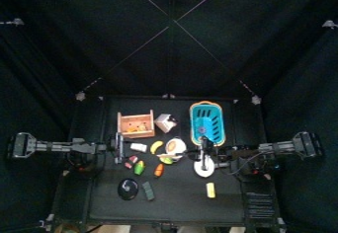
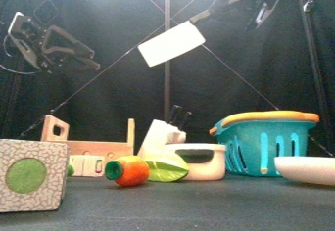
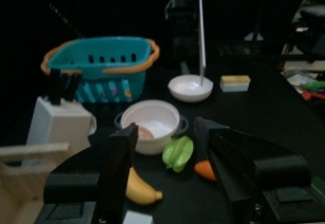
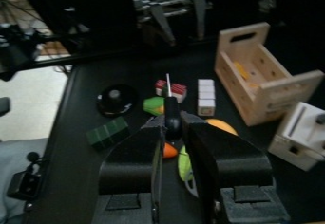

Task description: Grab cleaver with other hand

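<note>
The cleaver (image 2: 170, 47), with a broad white blade and dark handle, hangs high above the table in the front view. My right gripper (image 4: 169, 138) is shut on its handle, and the blade (image 4: 169, 95) shows edge-on between the jaws. In the left wrist view the cleaver (image 3: 200, 28) is a thin upright line straight ahead, well beyond the jaws. My left gripper (image 3: 172, 171) is open and empty, facing the cleaver from the left with a gap between them. It also shows in the right wrist view (image 4: 176, 5), jaws apart.
On the table stand a teal basket (image 2: 265, 139), a white bowl (image 2: 304, 168), a white pot (image 2: 201, 161), a knife block (image 2: 160, 137), a wooden crate (image 2: 81, 149), a carrot (image 2: 127, 172) and a patterned cube (image 2: 31, 176). A banana (image 3: 140, 186) lies below my left gripper.
</note>
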`<state>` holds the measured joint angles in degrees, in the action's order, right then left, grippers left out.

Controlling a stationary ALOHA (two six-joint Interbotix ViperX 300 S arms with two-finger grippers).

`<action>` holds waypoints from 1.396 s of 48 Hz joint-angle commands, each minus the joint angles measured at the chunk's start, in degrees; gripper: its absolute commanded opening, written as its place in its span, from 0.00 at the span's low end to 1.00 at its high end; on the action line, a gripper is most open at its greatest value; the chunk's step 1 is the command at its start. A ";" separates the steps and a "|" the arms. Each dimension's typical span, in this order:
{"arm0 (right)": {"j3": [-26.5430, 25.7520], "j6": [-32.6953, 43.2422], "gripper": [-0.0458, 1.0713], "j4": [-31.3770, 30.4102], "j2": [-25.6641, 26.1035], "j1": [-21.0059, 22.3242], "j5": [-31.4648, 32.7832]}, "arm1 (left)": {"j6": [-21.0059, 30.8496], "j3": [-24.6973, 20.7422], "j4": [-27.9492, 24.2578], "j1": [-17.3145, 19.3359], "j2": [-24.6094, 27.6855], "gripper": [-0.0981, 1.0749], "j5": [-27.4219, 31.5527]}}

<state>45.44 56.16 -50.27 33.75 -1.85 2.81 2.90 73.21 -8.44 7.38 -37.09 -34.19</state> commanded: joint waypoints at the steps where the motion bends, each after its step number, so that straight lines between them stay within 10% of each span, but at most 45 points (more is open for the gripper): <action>1: 1.32 0.26 0.55 -0.18 1.85 2.90 -6.33 | 0.18 -2.29 -0.26 -0.97 1.85 0.84 -4.13; 25: 2.81 -0.18 0.55 0.00 1.58 8.61 -15.38 | -0.35 -11.16 5.01 -7.03 17.58 0.84 -9.05; 67: -0.70 -0.35 0.55 -0.44 -3.96 9.32 -16.44 | -0.26 -13.27 7.91 -7.29 21.27 0.78 -16.00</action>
<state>46.32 55.90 -50.71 29.53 7.21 -13.01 2.72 61.17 -0.70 0.00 -15.82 -49.13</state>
